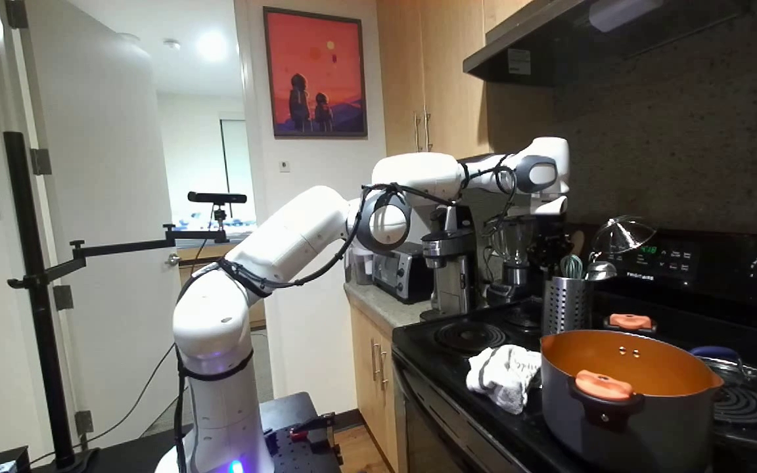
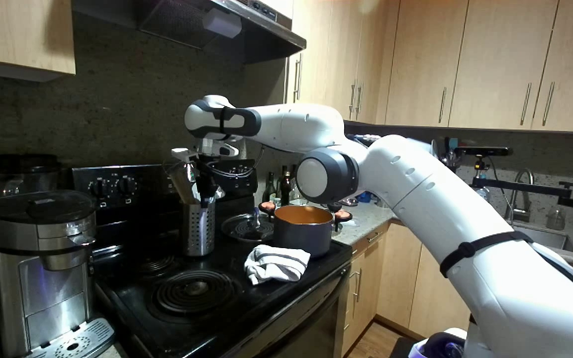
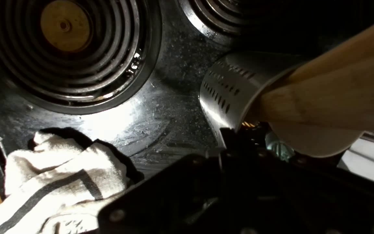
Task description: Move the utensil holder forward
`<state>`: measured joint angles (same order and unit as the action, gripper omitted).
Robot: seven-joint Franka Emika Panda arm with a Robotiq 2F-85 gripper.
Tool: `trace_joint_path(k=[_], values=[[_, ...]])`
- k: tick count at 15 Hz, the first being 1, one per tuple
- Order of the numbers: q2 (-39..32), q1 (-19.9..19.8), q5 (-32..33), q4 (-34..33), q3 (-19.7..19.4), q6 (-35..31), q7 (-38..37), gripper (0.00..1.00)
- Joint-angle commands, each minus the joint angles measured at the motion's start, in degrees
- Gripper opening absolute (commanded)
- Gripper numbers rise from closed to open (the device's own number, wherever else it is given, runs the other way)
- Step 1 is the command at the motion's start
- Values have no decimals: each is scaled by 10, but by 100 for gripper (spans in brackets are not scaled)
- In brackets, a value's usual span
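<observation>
Silvery metal, the utensil holder stands upright on the stove, apart from the pot and to its left in an exterior view. Right at its rim hangs the gripper, beside the wooden utensils. It is nearly shut, and most likely has the rim between its fingers; it is black against black.

My guess: the step in hand is moving the holder, with the shift forward not yet done. Next I'd want to keep a firm pinch on the metal wall through a slow, level slide, since those tall utensils could tip it. If forward means toward the stove's front, the towel, just beside the pot, might crowd the way.

Much is hard to see. In an exterior view the pot covers the holder's foot. In the wrist view the gripper's dark body fills the bottom, the wooden utensils run off past the right edge, and the upper right corner is too dim to read.
</observation>
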<state>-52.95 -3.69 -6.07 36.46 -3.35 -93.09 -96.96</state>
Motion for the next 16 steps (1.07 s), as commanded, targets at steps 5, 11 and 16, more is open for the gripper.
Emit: trace_joint_path(k=[5, 11, 16], values=[[37, -1, -10, -2, 9, 20, -9, 1], [64, 0, -10, 17, 12, 39, -13, 1], [96, 4, -8, 31, 12, 61, -19, 1]])
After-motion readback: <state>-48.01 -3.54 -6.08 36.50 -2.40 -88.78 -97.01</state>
